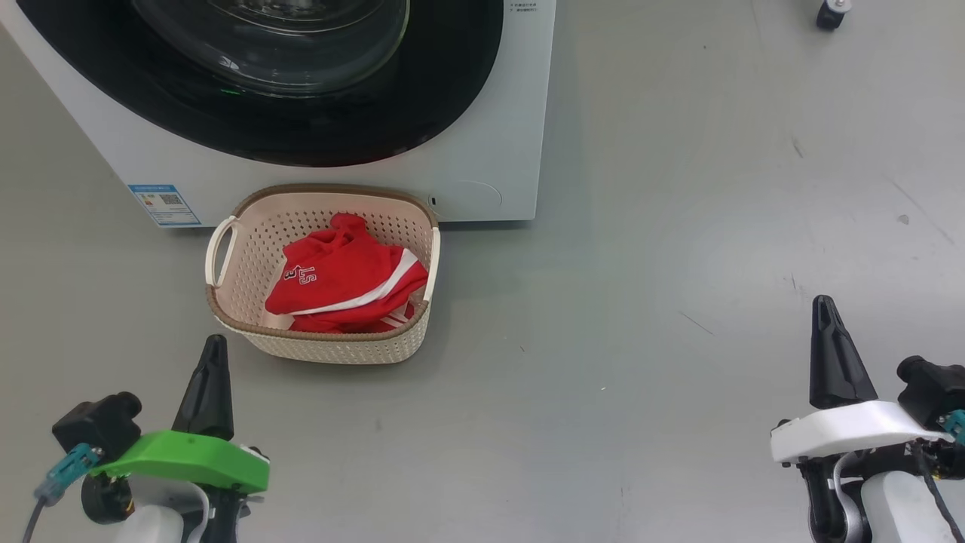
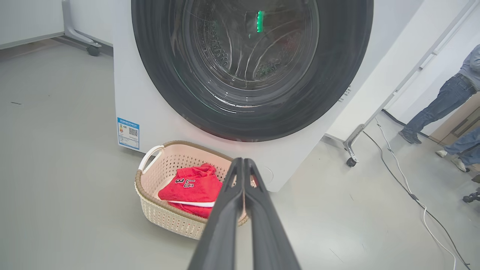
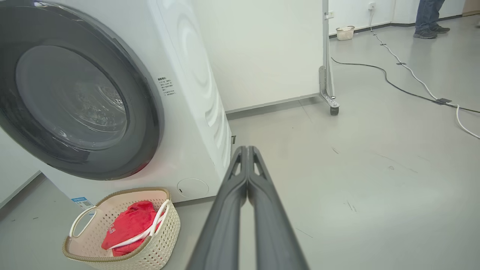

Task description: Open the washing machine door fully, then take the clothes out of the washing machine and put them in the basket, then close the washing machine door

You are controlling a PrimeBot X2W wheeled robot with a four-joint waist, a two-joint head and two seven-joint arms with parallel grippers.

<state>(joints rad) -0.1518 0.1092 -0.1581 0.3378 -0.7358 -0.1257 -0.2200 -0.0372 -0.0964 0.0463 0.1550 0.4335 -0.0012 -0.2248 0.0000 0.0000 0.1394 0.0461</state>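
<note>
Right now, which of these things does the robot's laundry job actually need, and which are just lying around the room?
Part of the job:
- washing machine
- its door, shut
- red clothes, lying in the basket
- basket

Just lying about:
- floor cable
- small spare basket by the far wall
- wheeled partition
- person's legs

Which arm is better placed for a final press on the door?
Left, likely: the left end effector sits in line with the glossy black round door; the right end effector sits wide of the white washing machine.
</note>
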